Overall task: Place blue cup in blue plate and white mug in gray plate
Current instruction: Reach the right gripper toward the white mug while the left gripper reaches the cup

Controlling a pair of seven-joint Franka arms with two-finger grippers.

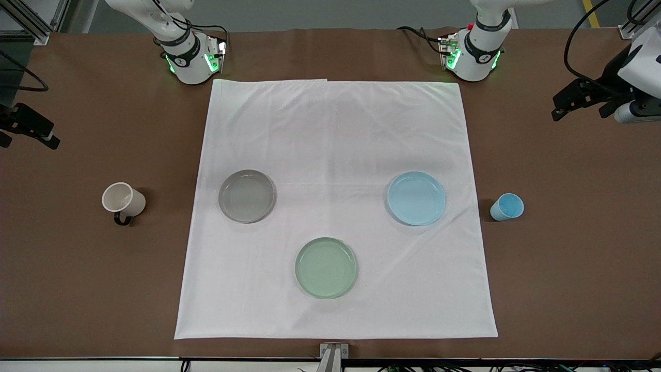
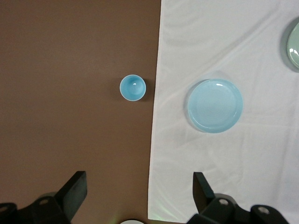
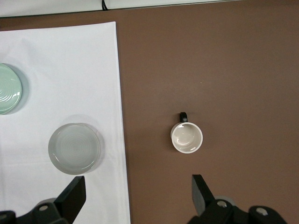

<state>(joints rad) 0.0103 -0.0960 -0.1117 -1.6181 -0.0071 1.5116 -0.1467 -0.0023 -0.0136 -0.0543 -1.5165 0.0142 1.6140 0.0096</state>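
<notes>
A: Sweeping across from the right arm's end of the table: the right gripper (image 3: 135, 198) hangs high over bare brown table, fingers spread wide apart, nothing between them. The white mug (image 1: 123, 200) stands upright below it, out ahead of its fingertips and a touch toward the finger on the side away from the cloth, dark handle turned toward the front camera.

B: And the gray plate (image 1: 247, 196)?

A: On the white cloth (image 1: 335, 129), off that gripper's other finger, well apart from the mug. Nothing on it. Next comes the green plate (image 1: 326, 267), nearest the front camera, also bare and no part of this job.

B: So nothing is home yet?

A: Nothing. The blue plate (image 1: 416, 198) is bare too. The blue cup (image 1: 507, 207) stands on the brown table just off the cloth's edge, near the blue plate but not touching it. The left gripper (image 2: 140, 196) hovers high above, fingers wide apart and holding nothing, the cup out ahead of its open fingers.

B: What's left, then?

A: Everything, by my read: two pick-ups, two placements.

B: Any writing to read?

A: Only a small round mark on each arm's base, too small to read.
</notes>
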